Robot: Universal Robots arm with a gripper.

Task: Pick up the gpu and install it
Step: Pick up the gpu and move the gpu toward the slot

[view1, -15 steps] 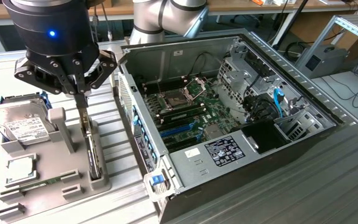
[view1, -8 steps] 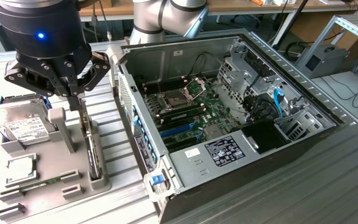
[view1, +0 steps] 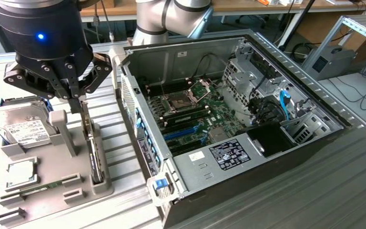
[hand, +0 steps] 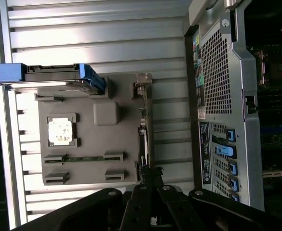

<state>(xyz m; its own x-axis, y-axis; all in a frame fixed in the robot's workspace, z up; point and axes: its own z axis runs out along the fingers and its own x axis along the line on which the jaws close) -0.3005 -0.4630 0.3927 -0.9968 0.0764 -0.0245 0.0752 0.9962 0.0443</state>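
While the gpu [view1: 93, 152] is stood on edge in the slot along the side of the grey holder tray [view1: 49, 204] nearest the open computer case [view1: 202, 164], its upper edge is pinched at one end by the end effector [view1: 76, 106], whose fingers are pressed together on the card. The tray is set on the ribbed metal surface [view1: 129, 191], and a hard drive [view1: 21, 126] is held in it toward the exterior view's left.

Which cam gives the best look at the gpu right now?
Wrist view: the gpu runs edge-on along the tray's side, its length visible up to the gripper. Exterior view shows it as a thin dark upright strip, its far end behind the gripper.
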